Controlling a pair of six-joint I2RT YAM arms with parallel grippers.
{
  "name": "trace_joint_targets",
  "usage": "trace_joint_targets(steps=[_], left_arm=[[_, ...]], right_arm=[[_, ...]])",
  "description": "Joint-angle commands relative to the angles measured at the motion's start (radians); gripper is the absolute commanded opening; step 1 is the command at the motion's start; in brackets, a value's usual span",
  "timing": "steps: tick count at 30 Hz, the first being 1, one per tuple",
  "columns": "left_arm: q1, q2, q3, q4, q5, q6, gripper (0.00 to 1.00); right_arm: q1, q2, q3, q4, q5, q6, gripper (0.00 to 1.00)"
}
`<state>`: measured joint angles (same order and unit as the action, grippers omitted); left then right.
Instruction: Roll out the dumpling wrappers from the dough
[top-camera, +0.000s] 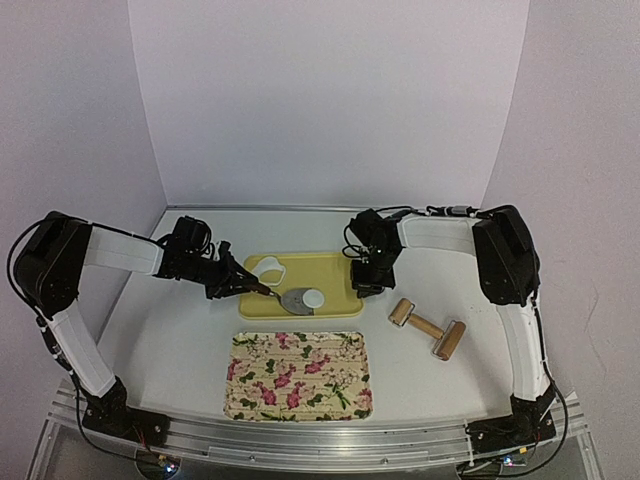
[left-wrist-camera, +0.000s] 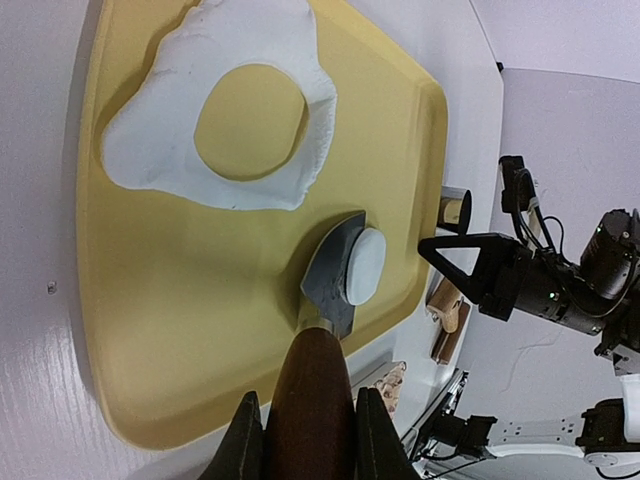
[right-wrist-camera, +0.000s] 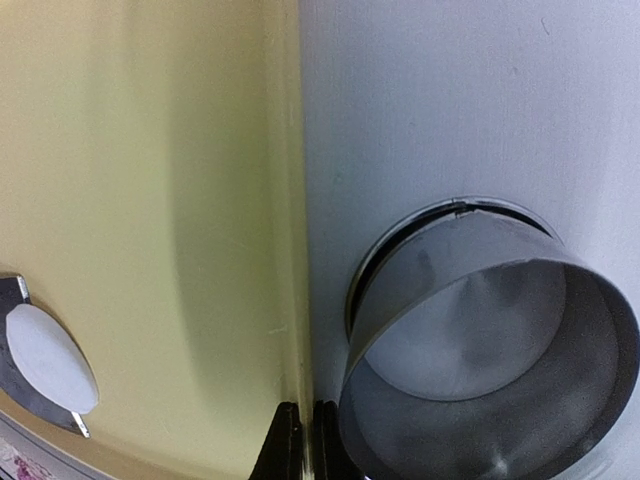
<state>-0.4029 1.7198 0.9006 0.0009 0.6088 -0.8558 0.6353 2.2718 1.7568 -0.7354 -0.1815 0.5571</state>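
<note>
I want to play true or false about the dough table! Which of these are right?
1. The round wrapper lies on the spatula. True.
2. The rolling pin sits on the yellow tray. False: it lies on the table, right of that tray.
3. The leftover dough has a round hole in it. True.
4. The flowery tray is full of wrappers. False: no dough is on it.
5. The left fingers hold the spatula's wooden handle. True.

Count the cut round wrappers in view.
1. The wrapper lies on the spatula over the yellow tray; the holed sheet doesn't count. Others could be hidden.
</note>
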Motion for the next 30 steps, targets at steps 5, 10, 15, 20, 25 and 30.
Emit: trace_joint_targets(steps=[5,10,15,20,25,30], left_arm=[[-0.015,0.048,-0.014,0.033,-0.088,-0.017,0.00],[-0.021,0.058,-0.026,0.074,-0.096,-0.036,0.00],[-0.025,0.057,-0.060,0.152,-0.101,-0.078,0.00],[-0.035,0.082,-0.067,0.202,-0.103,-0.088,0.00],[-0.045,0.112,-0.069,0.254,-0.094,-0.103,0.00],[-0.065,0.150,-0.060,0.316,-0.074,-0.121,0.00]], right_arm=[[0.010,0.051,0.004,0.028,-0.026,0.064,0.00],[0.011,0.055,0.007,0.028,-0.035,0.069,0.00],[0.011,0.061,0.015,0.028,-0.045,0.072,0.00],[0.011,0.066,0.021,0.028,-0.052,0.074,0.00],[0.011,0.068,0.025,0.028,-0.055,0.080,0.00],[0.011,0.077,0.033,0.030,-0.065,0.089,0.00]])
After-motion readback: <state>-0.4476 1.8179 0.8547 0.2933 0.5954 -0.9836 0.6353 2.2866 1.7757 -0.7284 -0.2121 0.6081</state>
